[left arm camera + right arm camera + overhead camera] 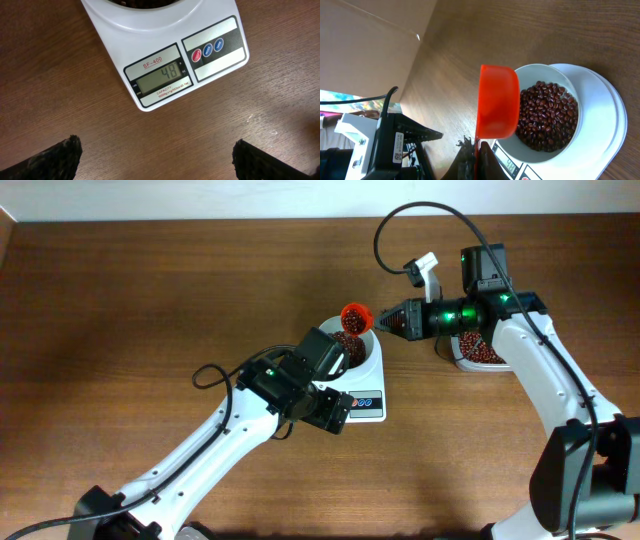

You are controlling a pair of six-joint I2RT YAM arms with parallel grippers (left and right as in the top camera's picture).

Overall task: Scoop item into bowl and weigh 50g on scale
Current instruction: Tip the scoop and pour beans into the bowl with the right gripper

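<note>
The white scale (371,398) (210,55) carries the white bowl (362,348) (570,150) holding dark red-brown beans (349,348) (545,117). Its display (164,78) reads 48. My right gripper (392,321) (479,157) is shut on the handle of an orange scoop (356,317) (496,102), holding beans over the bowl's rim. My left gripper (335,412) (157,160) is open and empty, hovering over bare table just in front of the scale. More beans lie in a white container (478,352) under the right arm.
The brown table (150,300) runs to a pale wall at the back. My left arm (230,430) crosses the table in front of the scale. A cable (420,220) loops above the right arm.
</note>
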